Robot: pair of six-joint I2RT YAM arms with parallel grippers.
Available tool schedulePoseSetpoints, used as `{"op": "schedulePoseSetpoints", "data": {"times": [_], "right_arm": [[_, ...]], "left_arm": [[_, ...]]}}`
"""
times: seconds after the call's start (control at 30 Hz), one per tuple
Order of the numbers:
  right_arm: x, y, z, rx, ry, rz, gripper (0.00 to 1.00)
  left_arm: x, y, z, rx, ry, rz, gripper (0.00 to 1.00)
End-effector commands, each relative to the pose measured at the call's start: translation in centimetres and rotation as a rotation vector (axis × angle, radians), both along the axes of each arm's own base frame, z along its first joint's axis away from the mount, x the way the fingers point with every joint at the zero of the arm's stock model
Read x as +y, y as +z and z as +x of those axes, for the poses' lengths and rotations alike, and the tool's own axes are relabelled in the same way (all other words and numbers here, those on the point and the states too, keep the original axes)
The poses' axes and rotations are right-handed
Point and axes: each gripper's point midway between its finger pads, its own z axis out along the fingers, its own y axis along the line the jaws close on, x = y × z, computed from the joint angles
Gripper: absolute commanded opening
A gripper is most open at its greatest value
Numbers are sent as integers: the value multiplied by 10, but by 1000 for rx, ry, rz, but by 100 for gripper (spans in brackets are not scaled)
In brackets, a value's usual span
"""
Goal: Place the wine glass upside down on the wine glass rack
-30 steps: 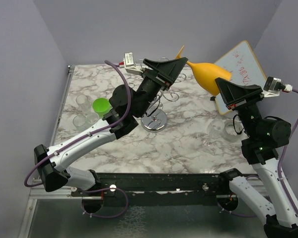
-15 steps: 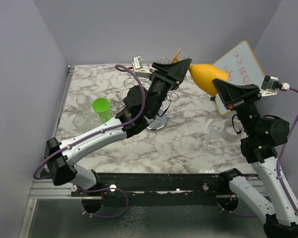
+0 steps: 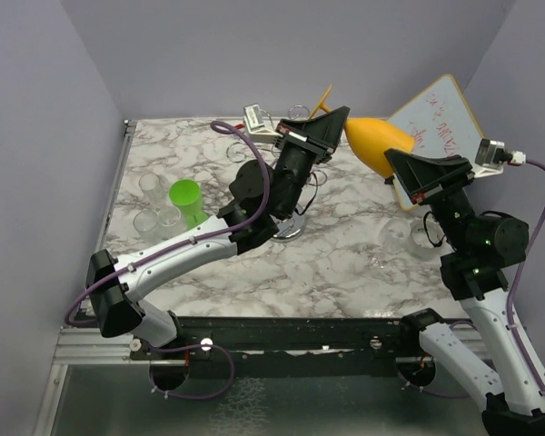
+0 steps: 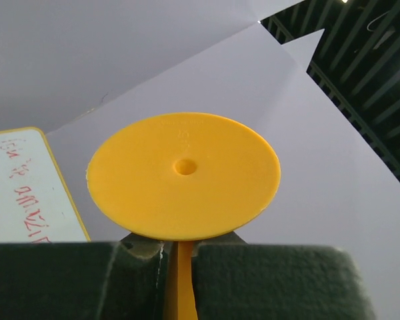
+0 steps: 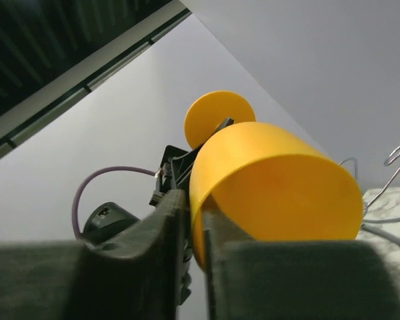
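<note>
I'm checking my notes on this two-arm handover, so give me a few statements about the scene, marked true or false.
1. The left gripper has its fingers shut on the stem of the wine glass. True.
2. The wine glass is clear. False: it is opaque orange-yellow.
3. The right gripper is letting go of the rim of the glass's bowl. True.
4. The wine glass hangs on the wine glass rack. False: the left gripper holds it in the air, and the rack stands on the table under the left arm.
5. The green cup stands to the right of the rack in the top view. False: it stands to the rack's left.
</note>
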Motion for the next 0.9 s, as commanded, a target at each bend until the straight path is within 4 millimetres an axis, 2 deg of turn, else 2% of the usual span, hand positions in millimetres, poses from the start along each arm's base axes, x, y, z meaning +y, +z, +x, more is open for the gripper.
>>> {"op": "schedulePoseSetpoints", "data": {"times": [0.0, 0.1, 0.23, 0.4, 0.53, 0.7, 0.87], "right_arm": [[8, -11, -10, 0, 16, -117, 35], [4, -17, -10, 24, -22, -147, 58], [-3, -27, -7, 99, -81, -210, 75], [-20, -50, -7, 205, -185, -311, 84], [-43, -52, -15, 245, -302, -329, 89], [-52, -36, -24, 212, -347, -337, 90], [-38, -8, -35, 114, -272, -384, 89]], "left_arm": [[7, 17, -4, -97, 42, 37, 0], [-1, 27, -12, -178, 24, 101, 0], [-2, 33, -18, -271, 47, 194, 0], [-4, 38, -23, -404, 95, 334, 0], [-13, 42, -35, -569, 104, 461, 0], [-20, 35, -46, -719, 110, 590, 0], [-28, 25, -58, -825, 69, 676, 0]]}}
